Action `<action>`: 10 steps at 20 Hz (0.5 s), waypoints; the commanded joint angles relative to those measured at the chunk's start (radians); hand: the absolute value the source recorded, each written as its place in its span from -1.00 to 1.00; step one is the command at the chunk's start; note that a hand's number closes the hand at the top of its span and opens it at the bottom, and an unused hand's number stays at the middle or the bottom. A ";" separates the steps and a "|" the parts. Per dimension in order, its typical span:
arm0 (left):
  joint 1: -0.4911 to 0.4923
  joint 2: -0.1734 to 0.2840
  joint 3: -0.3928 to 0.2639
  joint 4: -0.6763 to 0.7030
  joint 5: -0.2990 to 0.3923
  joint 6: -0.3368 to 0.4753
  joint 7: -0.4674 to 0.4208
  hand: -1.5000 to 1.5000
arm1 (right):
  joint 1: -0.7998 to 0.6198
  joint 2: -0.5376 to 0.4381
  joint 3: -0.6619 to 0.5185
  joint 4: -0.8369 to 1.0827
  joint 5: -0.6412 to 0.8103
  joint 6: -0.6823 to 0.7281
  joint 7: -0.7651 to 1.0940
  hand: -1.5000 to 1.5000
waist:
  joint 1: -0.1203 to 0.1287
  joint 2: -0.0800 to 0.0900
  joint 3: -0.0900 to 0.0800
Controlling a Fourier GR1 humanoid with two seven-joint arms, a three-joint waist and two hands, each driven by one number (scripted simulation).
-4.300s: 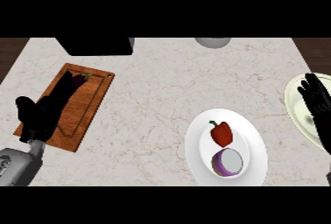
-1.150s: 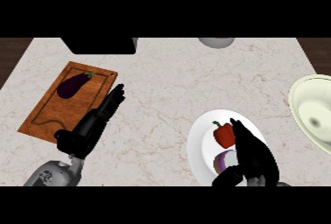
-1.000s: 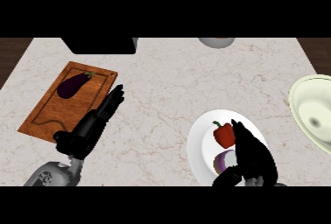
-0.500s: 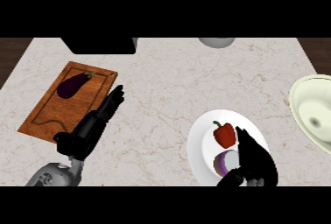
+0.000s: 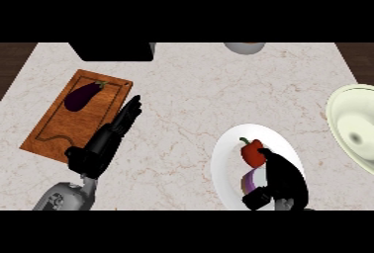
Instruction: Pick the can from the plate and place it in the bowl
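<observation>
You are looking steeply down at a marbled counter. Your right hand is sitting over the lower part of the white plate, its fingers curling down around the can, of which only a purple and pale sliver is showing at the hand's left side. The can is lying on the plate, just below a red bell pepper that is touching or nearly touching the hand's upper edge. The cream bowl is sitting at the right edge of the view, apart from the plate and partly cut off.

Your left hand is lying with fingers straight and together, pointing up and to the right, its fingertips overlapping the right edge of the wooden cutting board. An eggplant is resting on the upper part of that board, clear of the hand. A dark block and a grey rounded object are showing at the far edge of the counter.
</observation>
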 commanded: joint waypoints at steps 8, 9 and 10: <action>0.014 -0.013 0.092 -0.084 -0.013 -0.088 0.092 0.00 | -0.045 0.016 -0.070 0.033 0.119 0.004 -0.016 1.00 | 0.003 0.001 0.002; 0.064 -0.054 0.035 -0.074 -0.061 -0.055 0.055 0.00 | -0.109 -0.007 -0.103 0.122 0.090 0.031 -0.094 1.00 | 0.006 0.002 0.002; -0.012 -0.084 0.044 -0.013 -0.082 -0.030 0.065 0.00 | -0.156 -0.039 -0.134 0.093 0.055 0.094 -0.108 1.00 | 0.003 0.003 0.002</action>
